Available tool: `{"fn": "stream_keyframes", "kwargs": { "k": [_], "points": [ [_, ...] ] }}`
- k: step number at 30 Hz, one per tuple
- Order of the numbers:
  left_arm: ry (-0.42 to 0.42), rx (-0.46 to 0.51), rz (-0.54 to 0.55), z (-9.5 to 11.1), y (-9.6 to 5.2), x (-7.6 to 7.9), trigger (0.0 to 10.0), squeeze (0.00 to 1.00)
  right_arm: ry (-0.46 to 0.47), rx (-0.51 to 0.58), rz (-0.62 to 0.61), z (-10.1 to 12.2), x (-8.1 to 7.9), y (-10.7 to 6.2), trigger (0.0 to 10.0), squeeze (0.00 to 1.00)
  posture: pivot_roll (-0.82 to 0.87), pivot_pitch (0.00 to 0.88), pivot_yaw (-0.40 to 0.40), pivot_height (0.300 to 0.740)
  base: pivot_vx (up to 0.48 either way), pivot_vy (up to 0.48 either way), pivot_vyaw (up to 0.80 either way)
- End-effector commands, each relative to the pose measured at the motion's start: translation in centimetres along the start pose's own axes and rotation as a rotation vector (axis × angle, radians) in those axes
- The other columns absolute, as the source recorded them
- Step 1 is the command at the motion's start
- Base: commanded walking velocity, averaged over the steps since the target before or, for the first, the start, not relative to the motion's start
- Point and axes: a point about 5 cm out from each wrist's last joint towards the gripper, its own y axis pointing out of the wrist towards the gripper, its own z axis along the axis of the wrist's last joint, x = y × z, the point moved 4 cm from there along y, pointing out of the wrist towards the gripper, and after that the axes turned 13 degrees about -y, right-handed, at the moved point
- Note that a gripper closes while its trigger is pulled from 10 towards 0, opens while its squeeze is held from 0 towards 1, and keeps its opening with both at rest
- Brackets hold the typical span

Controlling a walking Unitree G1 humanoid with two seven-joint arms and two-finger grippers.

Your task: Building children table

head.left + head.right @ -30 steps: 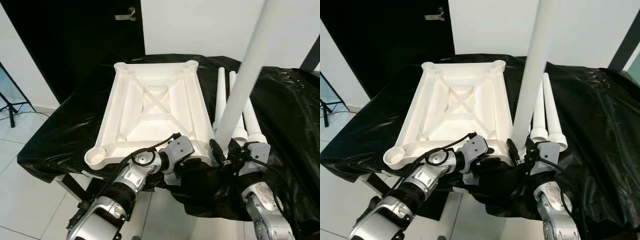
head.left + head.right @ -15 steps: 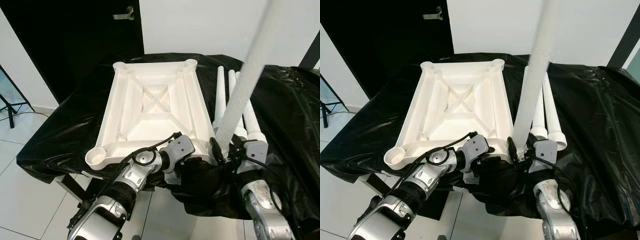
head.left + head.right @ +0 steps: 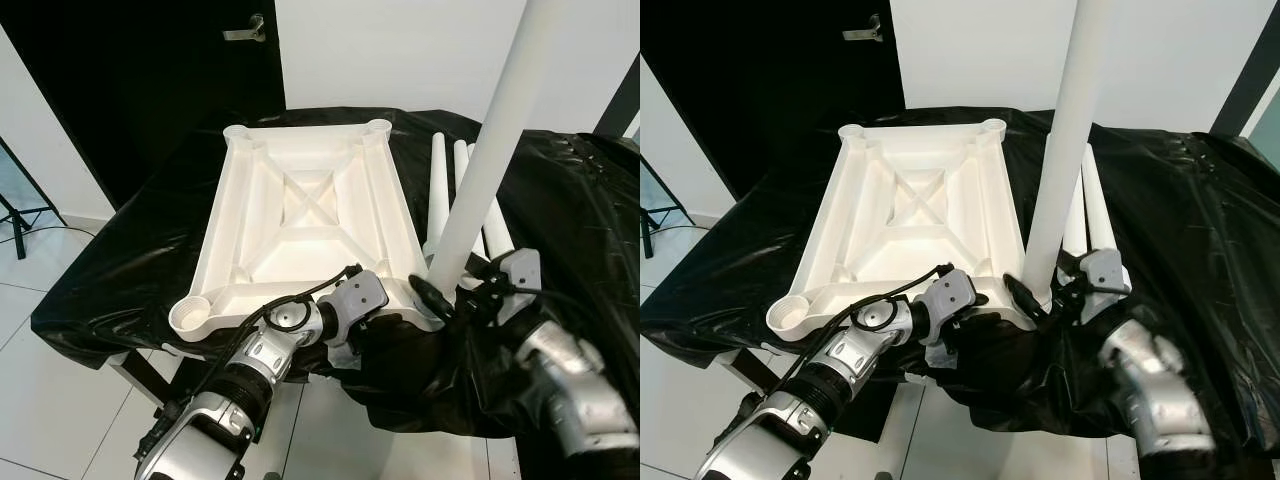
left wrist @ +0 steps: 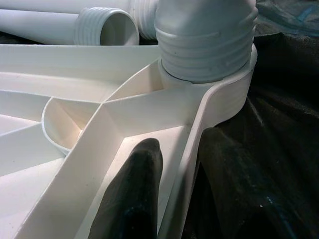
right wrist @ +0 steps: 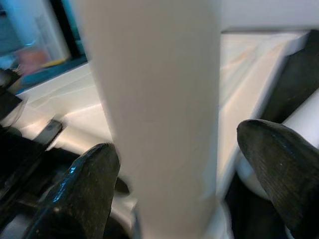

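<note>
Nearest the robot, the left hand pinches the near rim of the upturned white tabletop: its wrist view shows one black finger lying inside the rim beside a rib, the other outside against the black sheet, while the head views show little more than the silver wrist reaching to that edge. The same wrist view shows the threaded end of the upright leg seated in the near right corner socket, a joint that the head views leave half hidden behind the right hand. In the right wrist view that hand's two fingers stand spread either side of the leg, apart from it. The upright leg rises past the top of the head views. Three more legs lie side by side on the bench, just right of the tabletop. Three sockets stand open: one near left, two far. Beyond is a dark door.
</note>
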Motion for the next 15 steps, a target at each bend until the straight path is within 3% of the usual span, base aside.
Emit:
{"fn": "stream_keyframes", "kwargs": {
  "k": [1,7,8,9,12,13,15],
  "points": [
    [-0.051,-0.089,-0.003,-2.7,-0.2,0.4,10.0,0.0,0.04,-0.03,0.09,-0.9,-0.8,0.3,10.0,0.0,0.17,0.0,-0.003,0.74,0.0,0.0,0.0],
    [-0.053,-0.09,0.002,-2.8,-0.4,0.4,10.0,0.0,0.036,-0.057,0.159,-1.4,-0.3,0.6,10.0,0.0,0.18,0.0,-0.005,0.74,0.0,0.0,0.0],
    [-0.054,-0.091,0.004,-2.9,-0.5,0.4,10.0,0.0,0.029,-0.056,0.187,-1.5,-0.3,0.8,5.4,0.0,0.19,0.0,-0.005,0.74,0.0,0.0,0.0],
    [-0.054,-0.092,0.005,-3.0,-0.5,0.4,10.0,0.0,0.025,-0.056,0.205,-1.5,-0.2,0.9,1.9,0.0,0.19,0.0,-0.004,0.74,0.0,0.0,0.0],
    [-0.054,-0.093,0.007,-3.0,-0.6,0.4,10.0,0.0,0.02,-0.054,0.221,-1.6,0.0,1.0,1.9,0.0,0.19,0.0,-0.004,0.74,0.0,0.0,0.0],
    [-0.053,-0.093,0.007,-3.0,-0.6,0.4,10.0,0.0,0.016,-0.054,0.213,-1.6,0.5,1.1,0.0,0.0,0.19,0.0,-0.005,0.74,0.0,0.0,0.0],
    [-0.053,-0.093,0.008,-3.0,-0.6,0.4,10.0,0.0,0.015,-0.054,0.209,-1.6,0.8,1.1,0.0,0.0,0.19,0.0,-0.006,0.74,0.0,0.0,0.0]
  ]
}}
